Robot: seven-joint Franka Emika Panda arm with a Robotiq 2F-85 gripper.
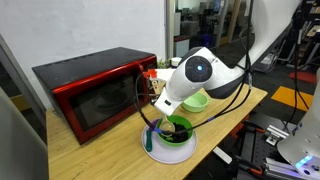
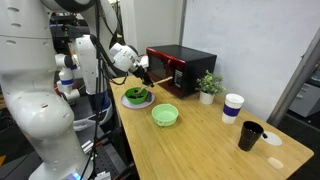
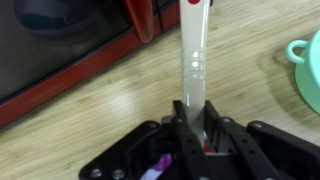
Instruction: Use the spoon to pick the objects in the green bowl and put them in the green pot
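Gripping the spoon point(image 3: 192, 70), far end cut off

My gripper point(image 3: 192, 122) was clamped on the pale wooden handle in the wrist view. The handle's far end ran out of frame beside the red microwave point(image 3: 60, 50). Only a sliver of the green pot point(image 3: 306, 68) showed at the right edge. In both exterior views the spoon was visible. The green pot point(image 1: 176, 128) sat near the bowl, its contents unclear.

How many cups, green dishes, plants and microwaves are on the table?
Cups: 2, the white cup and the black cup
Green dishes: 2, the green bowl and the green pot
Plants: 1, the plant
Microwaves: 1, the microwave
Total: 6
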